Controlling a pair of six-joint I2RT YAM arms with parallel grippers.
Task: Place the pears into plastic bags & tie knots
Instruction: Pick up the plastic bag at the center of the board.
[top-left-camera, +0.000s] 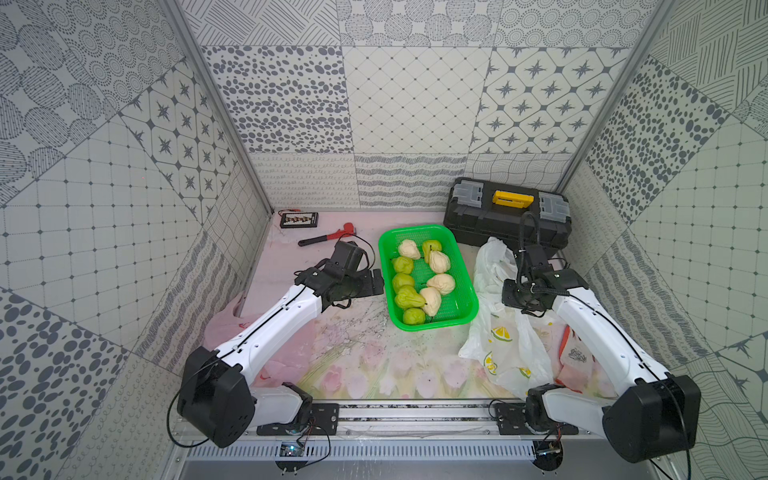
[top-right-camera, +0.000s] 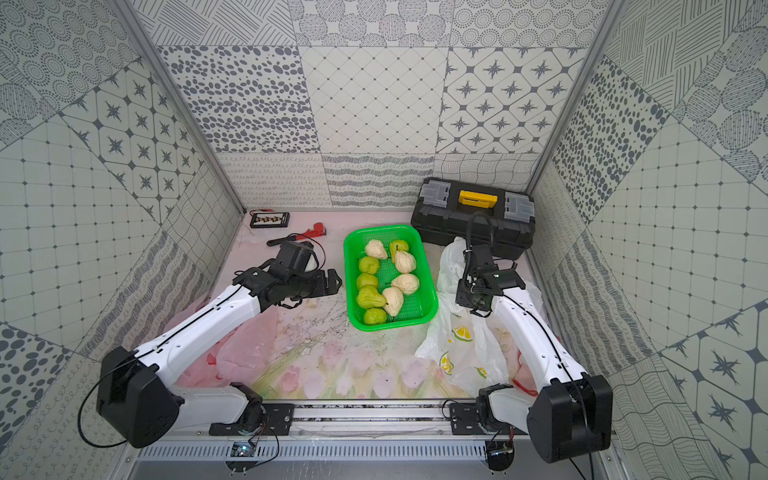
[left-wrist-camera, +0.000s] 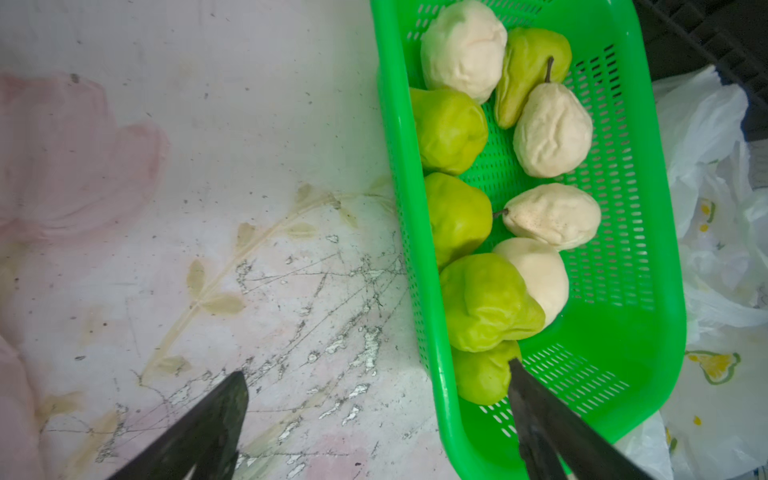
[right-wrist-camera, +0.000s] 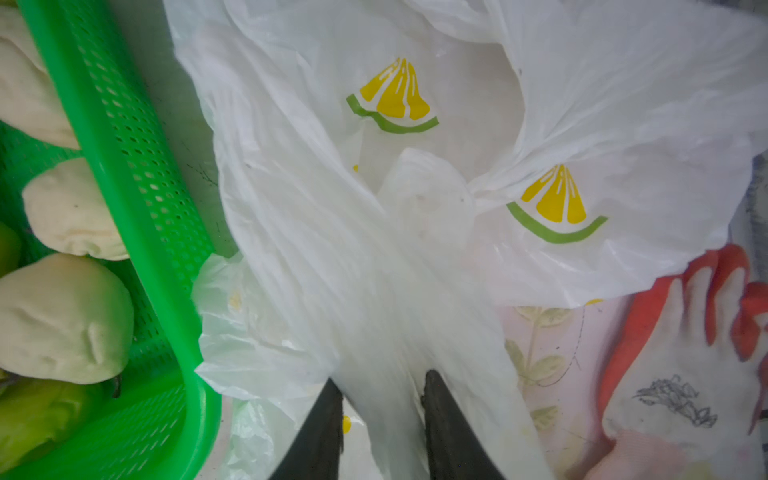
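With the right jaws nipping the thin white lemon-print plastic bag (right-wrist-camera: 291, 199), lift gently lest film slip; left jaws gape wide, empty.

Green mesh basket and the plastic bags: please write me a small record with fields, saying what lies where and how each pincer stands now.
Basket: green plastic mesh basket, mid-table
Pears: nine in the basket, five yellow-green pears and four pale cream pears
Bag: white lemon-print plastic bag, crumpled beside the basket on the right arm's side
Left pincer: open and empty, one finger over the basket, one over the table
Right pincer: shut on a fold of the white bag
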